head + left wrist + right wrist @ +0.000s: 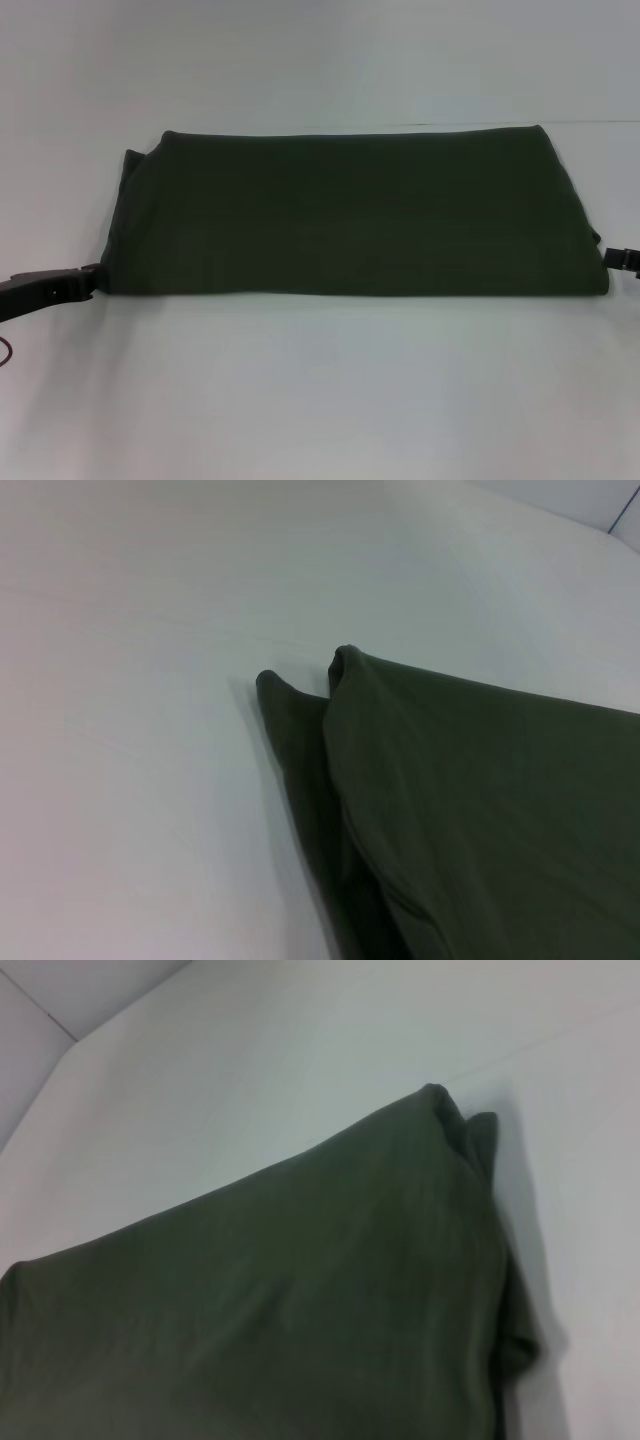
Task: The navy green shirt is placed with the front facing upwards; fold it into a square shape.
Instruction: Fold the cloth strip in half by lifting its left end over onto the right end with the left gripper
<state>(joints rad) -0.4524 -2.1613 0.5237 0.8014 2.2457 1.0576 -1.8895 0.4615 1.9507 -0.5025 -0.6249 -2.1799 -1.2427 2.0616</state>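
Shirt (350, 210) lies folded into a wide band; side folds remain. My left gripper (88, 280) and right gripper (618, 259) sit at its near corners; grip state unclear.

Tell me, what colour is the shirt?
Plain dark olive green; no lettering shows. The shirt shows best in the head view.

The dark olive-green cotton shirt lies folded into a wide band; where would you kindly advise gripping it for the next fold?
Probably at the dark olive-green cotton shirt near corners, each hand from its own side: left hand, right hand. The band runs crosswise and layered ends lie open there.
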